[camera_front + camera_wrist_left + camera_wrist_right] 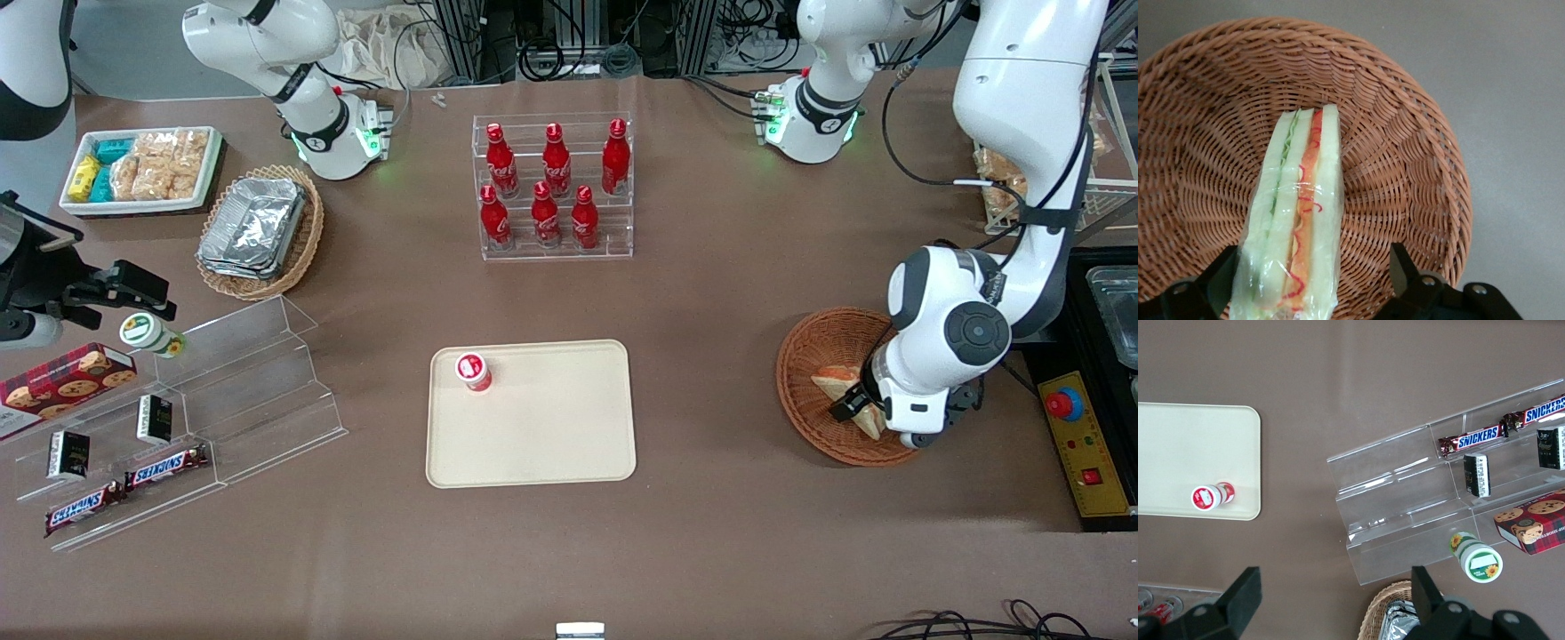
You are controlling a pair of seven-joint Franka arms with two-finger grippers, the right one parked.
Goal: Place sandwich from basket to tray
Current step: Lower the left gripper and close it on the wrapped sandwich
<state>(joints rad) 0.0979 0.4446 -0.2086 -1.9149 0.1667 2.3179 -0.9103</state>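
The sandwich (pixel 834 382), a clear-wrapped white-bread wedge with red and green filling, lies in the round reddish-brown wicker basket (pixel 813 347) toward the working arm's end of the table. In the left wrist view the sandwich (pixel 1298 207) stands on edge in the basket (pixel 1405 153). My left gripper (pixel 852 404) is above the basket, open, its fingers (pixel 1401 267) on either side of the sandwich's near end (pixel 1310 273); one finger is close against the wrap, the other stands apart. The cream-beige tray (pixel 551 436) lies mid-table.
A small red-capped bottle (pixel 473 372) stands on the tray's corner. A clear rack of red cola bottles (pixel 553 185) stands farther from the front camera. A control box with a red button (pixel 1080 440) sits beside the basket. Acrylic snack shelves (pixel 204 418) lie toward the parked arm's end.
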